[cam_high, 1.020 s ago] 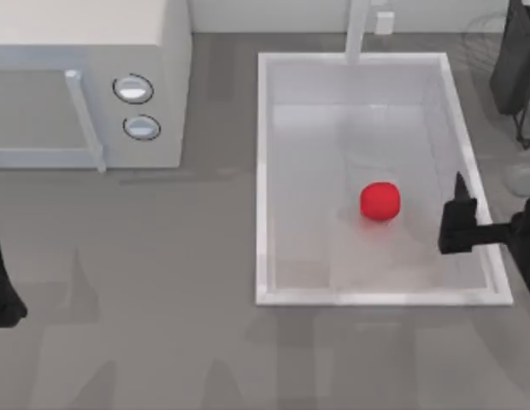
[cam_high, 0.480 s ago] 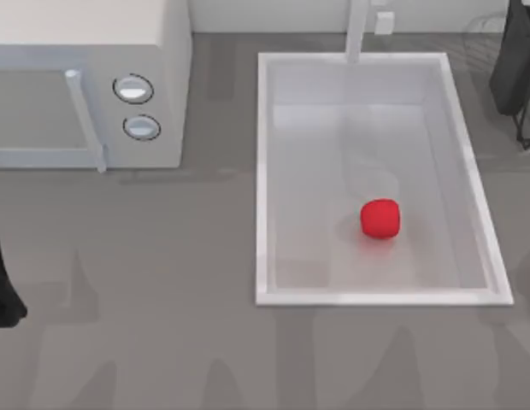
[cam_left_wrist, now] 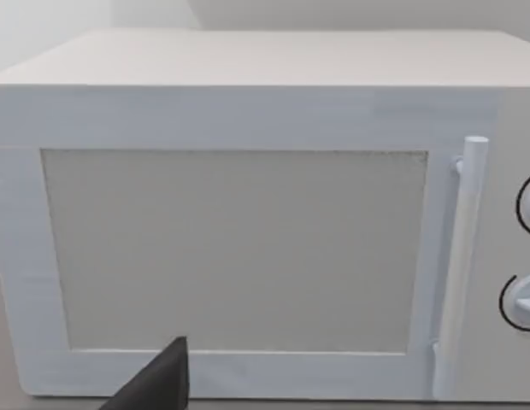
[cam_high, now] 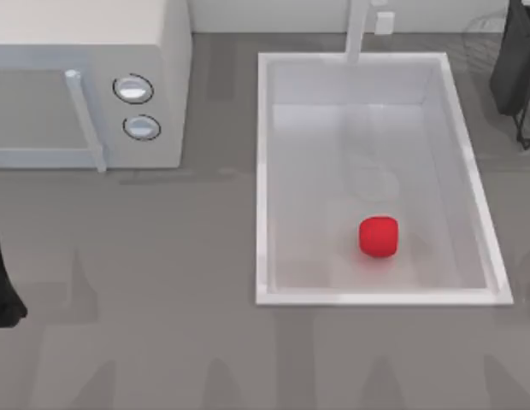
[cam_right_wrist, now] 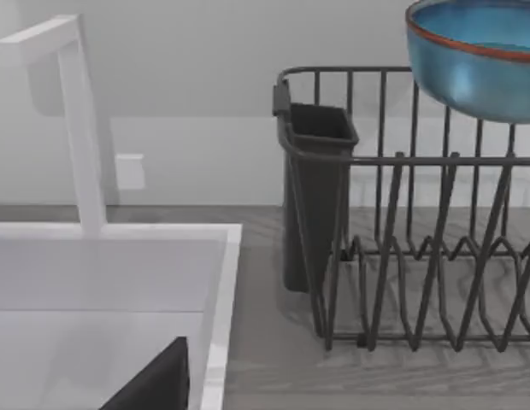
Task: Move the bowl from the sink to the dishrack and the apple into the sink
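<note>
The near edge of the grey table (cam_high: 162, 342) is crossed by soft shadows. At the top view's left edge a dark piece of the left arm (cam_high: 2, 290) is seen, parked well apart from everything. Whether its pincer is wide or narrow cannot be told.

Farther in, the white sink (cam_high: 263, 171) lies right of centre. The apple (cam_high: 379, 237) is seen resting on the basin floor, toward the middle of the near side, apart from the walls. To the left stands the white microwave (cam_high: 85, 85), which is faced closely by the left wrist camera.

At the far rim the white faucet post (cam_right_wrist: 81, 128) rises. Beyond the sink's right side stands the black wire dishrack (cam_right_wrist: 402, 213), with a dark grey cutlery holder (cam_right_wrist: 312, 188) on its sink side. The blue bowl (cam_right_wrist: 474, 55) is seen at the top of the rack; whether it is seated cannot be told.

The right gripper's state cannot be told: a dark wedge is all that is offered by the right wrist view.

Both placements are judged done. Little more than a retreat to rest is called for.
</note>
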